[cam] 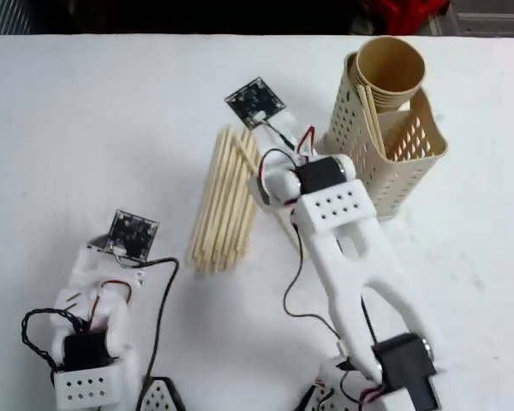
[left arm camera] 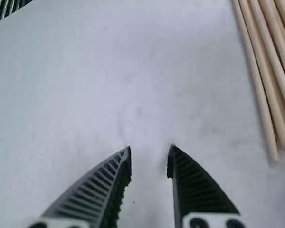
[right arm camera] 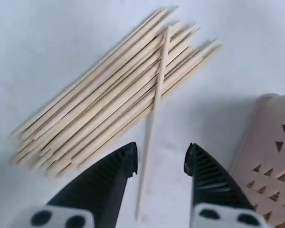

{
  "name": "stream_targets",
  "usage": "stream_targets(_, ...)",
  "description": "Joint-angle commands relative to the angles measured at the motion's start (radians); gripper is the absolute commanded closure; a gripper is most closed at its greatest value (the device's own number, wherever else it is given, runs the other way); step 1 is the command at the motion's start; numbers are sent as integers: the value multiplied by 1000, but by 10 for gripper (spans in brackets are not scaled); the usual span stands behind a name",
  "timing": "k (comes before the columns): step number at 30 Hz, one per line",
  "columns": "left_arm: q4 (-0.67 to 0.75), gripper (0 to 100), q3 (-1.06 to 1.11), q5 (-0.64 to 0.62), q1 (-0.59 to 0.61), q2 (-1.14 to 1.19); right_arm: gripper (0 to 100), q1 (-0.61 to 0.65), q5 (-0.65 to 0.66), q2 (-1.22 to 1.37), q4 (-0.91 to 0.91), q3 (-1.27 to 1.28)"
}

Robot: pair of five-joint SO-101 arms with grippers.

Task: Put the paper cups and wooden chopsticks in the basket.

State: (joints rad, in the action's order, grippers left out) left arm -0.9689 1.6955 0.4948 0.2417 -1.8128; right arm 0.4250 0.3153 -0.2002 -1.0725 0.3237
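Observation:
A beige perforated basket (cam: 385, 175) stands at the back right and holds stacked paper cups (cam: 392, 68) and a few wooden chopsticks (cam: 370, 111). A pile of chopsticks (cam: 224, 201) lies mid-table. My right gripper (right arm camera: 160, 154) is open just above the table between the pile (right arm camera: 104, 99) and the basket (right arm camera: 270, 161). One loose chopstick (right arm camera: 151, 137) lies between its fingers, with its far end resting across the pile. My left gripper (left arm camera: 149, 152) is open over bare table, and the pile's ends (left arm camera: 270, 71) lie off to one side.
The left arm (cam: 90, 342) sits at the front left, well short of the pile. The right arm (cam: 360, 274) stretches from the front right toward the centre. Black cables (cam: 158, 300) trail over the white table (cam: 111, 128) near the front.

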Motion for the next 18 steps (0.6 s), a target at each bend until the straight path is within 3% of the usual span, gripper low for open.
stream_targets(1,12,854,-3,11,-10,-10,826,5,2,16,70,28)
stream_targets(18,-61,854,-3,9,-10,-7,825,-15,11,44,248,198)
